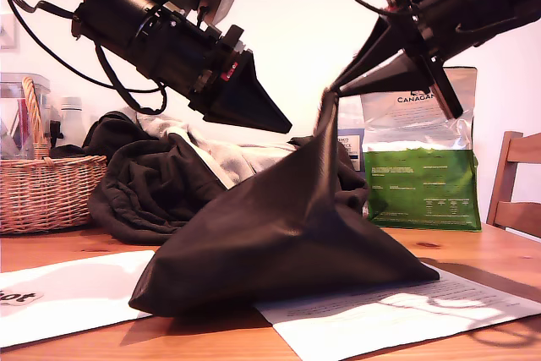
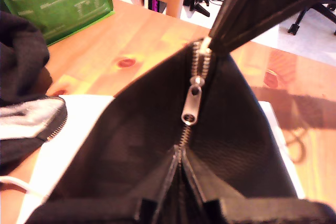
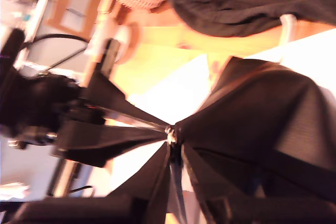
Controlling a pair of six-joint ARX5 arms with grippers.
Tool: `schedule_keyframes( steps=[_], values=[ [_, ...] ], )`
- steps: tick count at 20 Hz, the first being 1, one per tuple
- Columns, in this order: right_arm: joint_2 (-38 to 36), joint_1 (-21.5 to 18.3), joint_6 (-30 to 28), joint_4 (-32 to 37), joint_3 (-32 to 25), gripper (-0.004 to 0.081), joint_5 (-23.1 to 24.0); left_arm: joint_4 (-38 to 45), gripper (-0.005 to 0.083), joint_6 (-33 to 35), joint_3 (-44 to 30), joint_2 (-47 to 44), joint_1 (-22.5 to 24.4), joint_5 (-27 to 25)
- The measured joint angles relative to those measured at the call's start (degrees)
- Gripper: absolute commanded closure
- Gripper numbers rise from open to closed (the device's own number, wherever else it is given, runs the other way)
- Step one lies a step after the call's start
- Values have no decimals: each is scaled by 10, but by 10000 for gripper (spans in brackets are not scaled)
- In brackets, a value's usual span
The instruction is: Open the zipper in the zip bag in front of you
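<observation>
The black zip bag stands as a tent on the wooden table, lifted by its top corner. My second gripper comes from the exterior view's right and is shut on that corner. In the first wrist view its dark fingers pinch the end of the zipper. The silvery pull tab hangs free just past my first gripper, whose fingers are closed together on nothing. My first gripper reaches in from the exterior view's left. In the second wrist view only my second gripper holds the bag's peak.
A wicker basket stands at the exterior view's left beside a heap of dark and grey clothing. A green-and-silver foil pouch stands behind the bag, with a wooden chair at the exterior view's right. White papers lie under the bag.
</observation>
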Motion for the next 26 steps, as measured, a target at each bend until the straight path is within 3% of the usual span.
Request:
schedule_keyframes(
  steps=[2,4,5,9,18,22,26],
  values=[
    [0,0,-7,-5,0,782,2,9,724,5,0,0,0,14],
    [0,0,-7,-6,0,782,2,24,522,28,0,0,-3,33],
    [0,0,-7,-6,0,782,2,27,488,52,0,0,-6,41],
    [0,0,-7,-7,0,782,2,61,488,83,0,8,-9,45],
    [0,2,-7,-9,0,782,2,121,524,83,-1,76,-10,54],
    [0,5,-10,-8,0,782,2,134,533,78,-1,76,-10,90],
    [0,5,-13,-9,0,782,2,141,685,67,-1,76,-10,117]
  ],
)
